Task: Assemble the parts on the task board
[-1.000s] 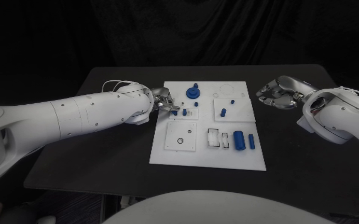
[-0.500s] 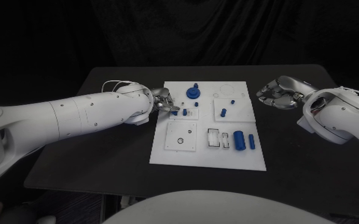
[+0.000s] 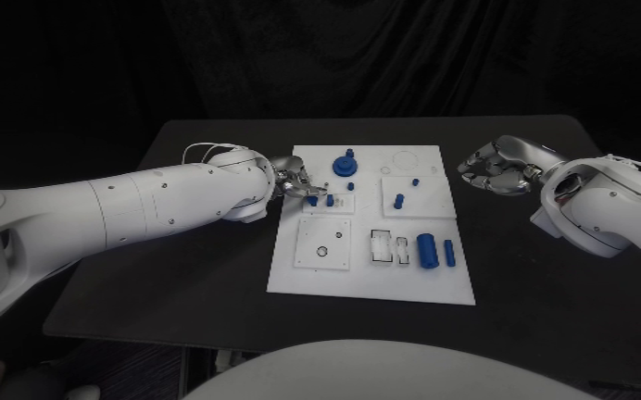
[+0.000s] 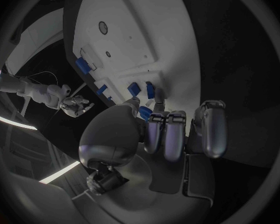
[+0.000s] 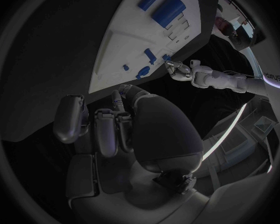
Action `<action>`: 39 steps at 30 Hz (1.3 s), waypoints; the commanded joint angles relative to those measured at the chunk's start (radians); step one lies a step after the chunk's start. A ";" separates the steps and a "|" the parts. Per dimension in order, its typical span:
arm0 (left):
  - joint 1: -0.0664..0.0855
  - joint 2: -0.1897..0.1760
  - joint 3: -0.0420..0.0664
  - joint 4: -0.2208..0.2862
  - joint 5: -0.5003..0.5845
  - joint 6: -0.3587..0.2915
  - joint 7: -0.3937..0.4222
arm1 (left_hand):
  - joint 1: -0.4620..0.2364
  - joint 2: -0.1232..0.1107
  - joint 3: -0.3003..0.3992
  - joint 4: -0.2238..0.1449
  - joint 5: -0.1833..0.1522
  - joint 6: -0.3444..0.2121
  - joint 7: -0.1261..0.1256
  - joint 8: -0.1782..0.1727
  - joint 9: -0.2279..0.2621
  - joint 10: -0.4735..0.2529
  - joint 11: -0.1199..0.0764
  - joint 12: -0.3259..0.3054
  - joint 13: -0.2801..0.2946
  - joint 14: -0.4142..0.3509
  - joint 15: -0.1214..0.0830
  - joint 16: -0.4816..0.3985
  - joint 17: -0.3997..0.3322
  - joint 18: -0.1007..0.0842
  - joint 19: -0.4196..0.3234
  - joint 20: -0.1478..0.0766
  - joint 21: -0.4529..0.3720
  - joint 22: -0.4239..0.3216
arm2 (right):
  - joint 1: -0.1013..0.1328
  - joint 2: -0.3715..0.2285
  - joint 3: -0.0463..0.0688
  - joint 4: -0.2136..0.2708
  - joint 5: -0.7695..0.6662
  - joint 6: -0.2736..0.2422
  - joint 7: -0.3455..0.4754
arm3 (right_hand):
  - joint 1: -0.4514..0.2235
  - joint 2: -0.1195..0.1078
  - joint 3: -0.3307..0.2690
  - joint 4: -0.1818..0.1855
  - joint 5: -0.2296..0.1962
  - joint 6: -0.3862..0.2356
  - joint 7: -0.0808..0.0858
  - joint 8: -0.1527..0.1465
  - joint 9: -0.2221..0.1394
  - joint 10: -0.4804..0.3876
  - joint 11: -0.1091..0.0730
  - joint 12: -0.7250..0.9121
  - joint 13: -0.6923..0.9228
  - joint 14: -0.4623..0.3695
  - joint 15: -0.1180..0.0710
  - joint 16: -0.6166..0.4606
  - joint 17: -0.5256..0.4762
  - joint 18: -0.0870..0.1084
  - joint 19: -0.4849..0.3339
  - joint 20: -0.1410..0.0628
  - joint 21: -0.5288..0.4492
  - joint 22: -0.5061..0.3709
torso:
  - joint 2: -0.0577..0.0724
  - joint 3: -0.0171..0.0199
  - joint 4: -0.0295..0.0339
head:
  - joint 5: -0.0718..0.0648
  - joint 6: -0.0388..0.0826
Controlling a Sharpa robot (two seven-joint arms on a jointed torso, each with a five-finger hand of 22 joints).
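2 hands [image 3: 299, 184] [image 3: 492, 167] beside white task board [image 3: 305, 270], no writing legible

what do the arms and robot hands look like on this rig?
Both arms are smooth white rounded shells with small dark fastener dots: left arm, right arm. A thin white cable loops at the left wrist. Each ends in a silver metallic robot hand with dark-padded segmented fingers: left robot hand, right robot hand.

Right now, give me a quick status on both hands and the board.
Left hand at task board left edge, fingers on a small blue part. Right hand curled, empty, off board. Nothing blocking.
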 commanded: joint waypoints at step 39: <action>-0.003 -0.008 -0.003 -0.002 0.001 -0.005 0.031 | -0.055 0.118 -0.144 -0.002 0.027 0.084 -0.051 0.212 0.122 0.105 -0.035 0.003 0.262 0.104 -0.024 0.003 0.263 0.013 0.009 -0.021 0.006 0.197 | -0.003 0.001 0.001 -0.001 -0.002 0.015 -0.022 | -0.012 0.000 0.006 0.000 0.004 0.007 0.002 -0.001 0.000 0.058 0.003 -0.004 0.213 0.073 0.002 -0.003 0.121 0.011 -0.009 0.000 -0.005 0.155 | 0.001 -0.0009 -0.0004 | 0.004 0.000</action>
